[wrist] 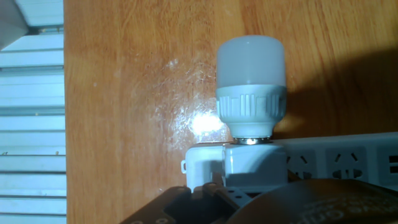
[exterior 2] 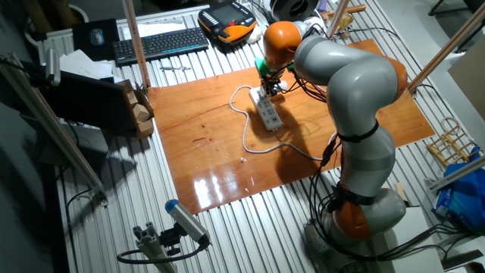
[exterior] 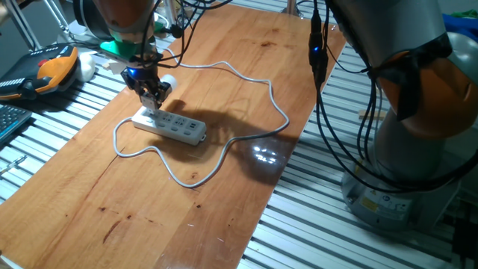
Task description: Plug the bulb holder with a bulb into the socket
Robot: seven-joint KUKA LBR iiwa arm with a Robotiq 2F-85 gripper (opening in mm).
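Your claw [exterior: 154, 96] hangs over the left end of the socket [exterior: 170, 125] on the wooden bench [exterior: 224, 179]. In the hand view the bulb holder [wrist: 254, 163] sits right at the strip's end with the bulb [wrist: 251, 60] sticking out sideways over the wood. The fingers grip it, and dark housing shows at the bottom edge.

The likely trouble is pins missing the outlet holes: press down then and the power strip may slide or tip. The overhanging bulb could also twist the holder. The looping cable [exterior: 254, 82] may drag.

No brand or writing is readable anywhere.
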